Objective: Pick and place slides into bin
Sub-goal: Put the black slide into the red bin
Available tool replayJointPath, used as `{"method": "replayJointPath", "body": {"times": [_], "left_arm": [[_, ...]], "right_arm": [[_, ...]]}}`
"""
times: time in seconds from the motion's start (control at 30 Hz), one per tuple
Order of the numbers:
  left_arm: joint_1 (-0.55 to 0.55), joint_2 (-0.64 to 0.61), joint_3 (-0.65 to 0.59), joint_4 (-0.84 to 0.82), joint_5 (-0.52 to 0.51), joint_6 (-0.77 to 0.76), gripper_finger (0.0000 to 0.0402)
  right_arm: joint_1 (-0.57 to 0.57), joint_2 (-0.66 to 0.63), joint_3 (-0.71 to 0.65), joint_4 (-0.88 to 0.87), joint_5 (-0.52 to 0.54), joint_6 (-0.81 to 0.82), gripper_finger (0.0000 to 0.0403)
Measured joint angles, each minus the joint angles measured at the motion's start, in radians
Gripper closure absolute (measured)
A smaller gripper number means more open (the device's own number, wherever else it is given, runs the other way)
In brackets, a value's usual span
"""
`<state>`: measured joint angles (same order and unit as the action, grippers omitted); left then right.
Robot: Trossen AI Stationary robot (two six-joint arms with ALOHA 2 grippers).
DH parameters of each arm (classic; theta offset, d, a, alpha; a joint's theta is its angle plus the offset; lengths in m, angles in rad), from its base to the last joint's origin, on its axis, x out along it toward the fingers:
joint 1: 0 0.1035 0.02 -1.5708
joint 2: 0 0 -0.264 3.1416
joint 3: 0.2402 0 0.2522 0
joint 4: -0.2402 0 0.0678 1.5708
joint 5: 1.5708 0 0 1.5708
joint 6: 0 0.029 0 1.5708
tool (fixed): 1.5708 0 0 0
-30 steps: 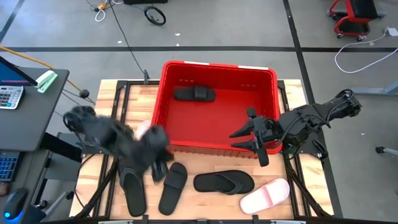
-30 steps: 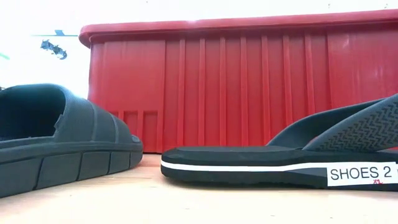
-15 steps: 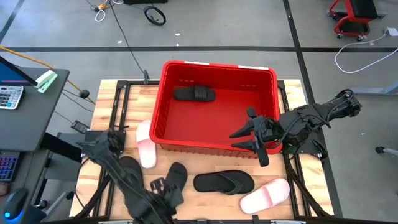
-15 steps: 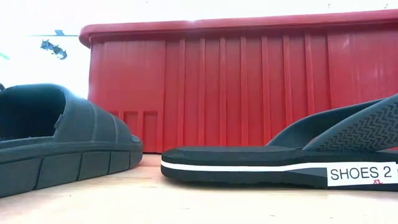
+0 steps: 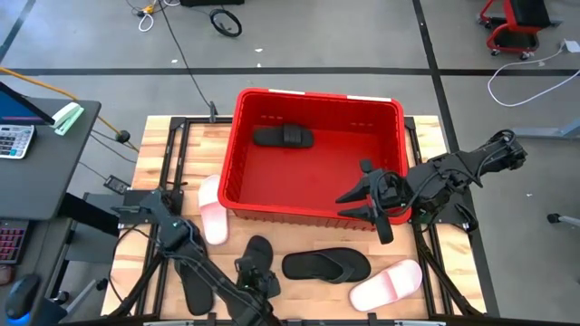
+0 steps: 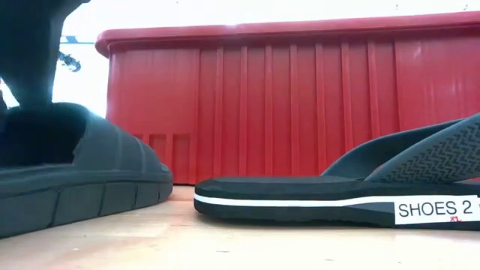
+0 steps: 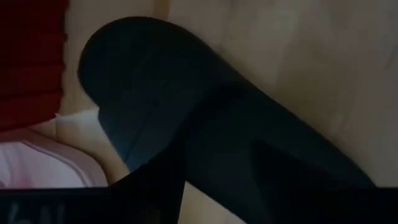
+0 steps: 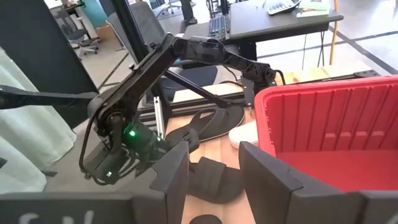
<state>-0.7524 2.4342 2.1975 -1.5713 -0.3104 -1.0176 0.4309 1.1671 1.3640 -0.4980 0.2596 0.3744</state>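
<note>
Slides lie scattered on the table in front of the red bin (image 5: 392, 149), with one black one (image 5: 283, 137) already inside it.

On the table (image 5: 426, 136): a pale pink slide (image 5: 211, 211) against the bin's left corner, another pink one (image 5: 387, 284) at the front right, a black thong-strapped flip-flop labelled "SHOES 2", and two black band slides (image 5: 256, 256) at the front left. The left gripper (image 5: 259, 279) sits low over one black band slide; whether its jaws are spread or clenched I cannot tell. The right gripper (image 5: 364, 201) waits over the bin's right front corner, jaws released.
</note>
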Motion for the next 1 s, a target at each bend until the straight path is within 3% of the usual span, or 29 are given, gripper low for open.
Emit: {"method": "replayJointPath", "body": {"times": [0.43,0.67,0.8,1.0], "left_arm": [[0.076,0.023,-0.033,0.0,-0.069,-0.028,0.0288],[0.138,0.023,-0.033,0.0,-0.034,-0.009,0.0389],[0.15,0.023,0.001,-0.001,0.025,0.031,0.0396],[0.13,0.012,0.161,0.02,0.039,0.034,0.0398]], "right_arm": [[0.0,0.0,0.0,-0.031,0.0,-0.001,0.0255],[0.0,0.0,0.0,-0.035,0.0,-0.001,0.0255],[0.0,0.0,0.0,-0.035,0.001,0.0,0.0255],[0.0,0.0,0.0,-0.035,0.0,-0.007,0.0255]]}}
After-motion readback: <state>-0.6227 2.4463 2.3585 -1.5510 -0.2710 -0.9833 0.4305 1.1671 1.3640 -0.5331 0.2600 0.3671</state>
